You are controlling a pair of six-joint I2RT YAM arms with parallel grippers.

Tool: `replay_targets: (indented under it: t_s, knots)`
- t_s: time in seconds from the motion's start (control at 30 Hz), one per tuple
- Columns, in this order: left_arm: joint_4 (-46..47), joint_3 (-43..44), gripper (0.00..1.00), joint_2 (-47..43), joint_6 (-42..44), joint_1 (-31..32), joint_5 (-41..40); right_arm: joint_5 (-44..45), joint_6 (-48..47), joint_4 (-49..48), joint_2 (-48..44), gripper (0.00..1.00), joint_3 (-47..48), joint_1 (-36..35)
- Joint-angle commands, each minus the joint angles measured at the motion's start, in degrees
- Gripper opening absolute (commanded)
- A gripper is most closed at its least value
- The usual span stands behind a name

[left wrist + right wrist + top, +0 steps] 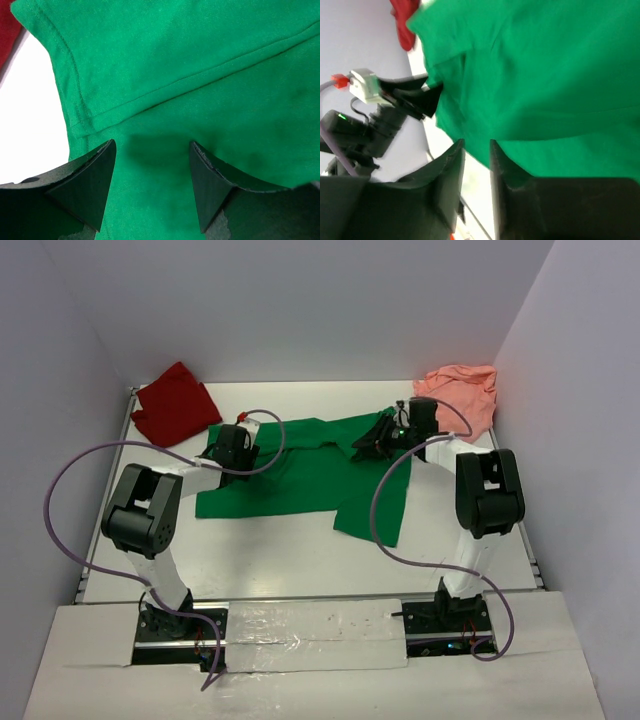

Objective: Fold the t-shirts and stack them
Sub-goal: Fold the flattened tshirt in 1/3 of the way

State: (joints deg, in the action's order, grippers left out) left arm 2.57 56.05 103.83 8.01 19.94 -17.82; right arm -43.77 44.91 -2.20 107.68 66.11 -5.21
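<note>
The bright green t-shirt (300, 475) lies spread out in the middle of the table, with one part reaching toward the front right. My left gripper (240, 447) is open and low over the shirt's bottom end, at the left; in the left wrist view (152, 143) its jaws stand wide apart over the cloth near the bottom hem. My right gripper (375, 435) is over the right part of the shirt. In the right wrist view (476, 144) its jaws are a narrow gap apart, with the green cloth's (545, 75) edge at the tips. The dark red t-shirt (175, 405) lies bunched at the far left. The salmon pink t-shirt (462, 395) lies crumpled at the far right.
White walls close in the table (270, 560) at the back and on both sides. Purple cables (385, 510) loop from both arms over the table. The left arm's wrist (370, 125) shows in the right wrist view.
</note>
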Motion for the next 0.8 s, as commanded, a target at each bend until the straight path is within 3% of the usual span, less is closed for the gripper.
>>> replay_targets:
  t_s: [0.0, 0.1, 0.27, 0.37, 0.43, 0.5, 0.57, 0.77]
  knots:
    - [0.8, -0.2, 0.69, -2.2, 0.3, 0.5, 1.2, -0.4, -3.6, 1.7, -2.1, 0.46, -2.0, -2.6]
    - [0.7, -0.2, 0.69, -2.4, 0.3, 0.5, 1.2, 1.5, -7.1, 5.2, -1.2, 0.54, -2.0, -5.4]
    - [1.1, -0.2, 0.7, -4.6, -0.7, 0.0, 0.5, 3.9, -14.0, 8.4, -1.7, 0.56, 2.3, -7.4]
    - [0.7, -0.6, 0.7, -8.6, -1.6, -1.0, 1.5, 8.9, -21.7, 9.4, -6.9, 0.56, 4.5, -8.8]
    - [-1.6, 0.3, 0.7, -12.2, -2.4, -2.7, 5.6, 16.8, -29.8, 9.5, -13.3, 0.56, 4.3, -10.2]
    - [-6.9, 1.2, 0.7, -14.8, -2.8, -4.5, 9.5, 27.5, -36.7, 10.3, -19.1, 0.56, 3.9, -12.5]
    - [-10.9, 1.7, 0.69, -19.1, -2.2, -7.7, 17.1, 30.7, -38.8, 12.7, -21.4, 0.57, 4.6, -12.5]
    - [-28.1, -1.7, 0.68, -31.0, 6.5, -12.5, 25.6, 36.3, -44.2, 23.5, -28.1, 0.57, 5.6, -11.1]
